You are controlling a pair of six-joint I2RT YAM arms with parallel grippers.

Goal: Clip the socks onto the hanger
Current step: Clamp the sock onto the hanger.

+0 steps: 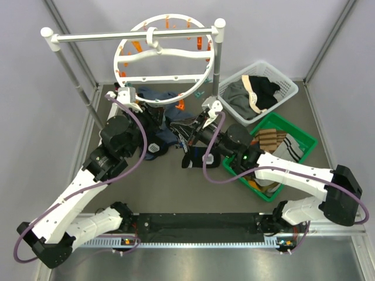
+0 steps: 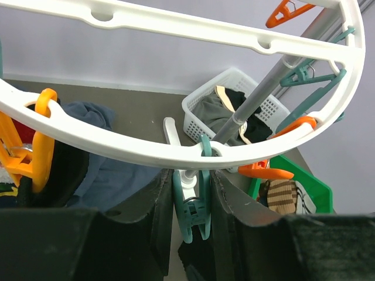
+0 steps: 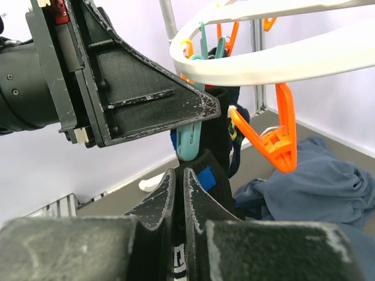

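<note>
The hanger point(image 1: 165, 55) hangs by its hook from the rack bar. Its white ring point(image 2: 176, 149) crosses the left wrist view. My left gripper point(image 2: 190, 175) is shut on a teal clip point(image 2: 193, 205) hanging from the ring's near rim. My right gripper point(image 3: 180, 172) is shut on a black sock point(image 3: 206, 172) with a blue patch and holds it upright. The sock's top edge sits right under that teal clip point(image 3: 190, 143), touching or nearly so. Another dark sock point(image 3: 221, 120) hangs behind it.
Orange clips point(image 3: 275, 140) dangle from the ring close to my right gripper. A blue-grey garment point(image 3: 316, 187) lies under the hanger. A white basket point(image 1: 291, 89) of clothes and a green bin point(image 1: 303, 136) stand at the right. The rack's post point(image 1: 218, 52) rises beside the ring.
</note>
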